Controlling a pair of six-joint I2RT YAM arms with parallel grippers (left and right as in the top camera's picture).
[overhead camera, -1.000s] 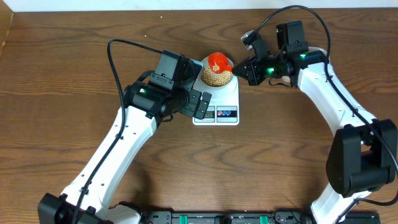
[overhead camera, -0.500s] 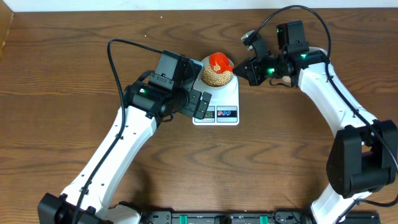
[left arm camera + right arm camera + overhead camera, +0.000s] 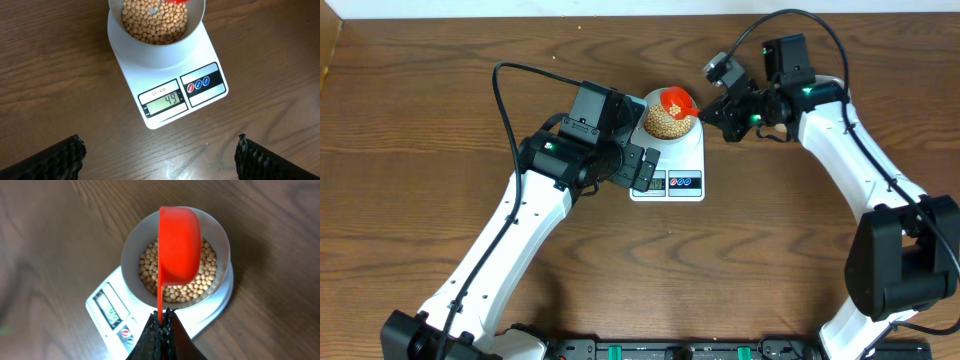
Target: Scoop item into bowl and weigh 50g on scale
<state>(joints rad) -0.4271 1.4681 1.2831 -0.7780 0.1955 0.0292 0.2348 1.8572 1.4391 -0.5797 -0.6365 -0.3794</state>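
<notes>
Dark brown wood-grain bench (image 3: 440, 100), two arms reaching in from the near edge.

Scale (image 3: 688, 158): white, flat on the bench at centre, its front panel turned toward the left arm. Display (image 3: 161, 104) reads 49. Round red and blue buttons (image 3: 198, 84) sit beside the display.

Bowl (image 3: 160, 55): pale, round, resting on the scale platform and covering most of it.

Beans (image 3: 150, 22): small beige-yellow rounds heaped inside the bowl. I see none loose on the bench.

Red scoop (image 3: 179, 245): plastic, with a thin handle. Its cup hangs over the bowl and overlaps the rim on the side away from the display. In the right wrist view the cup hides part of the beans. Whether any beans sit in the cup I cannot tell.

Right pincer (image 3: 161, 325): clenched on the end of the scoop handle, just off the scale's right side.

Left pincer (image 3: 159, 141): released, fingers spread wide and grasping nothing. It hovers over the scale's left edge, beside the display.
</notes>
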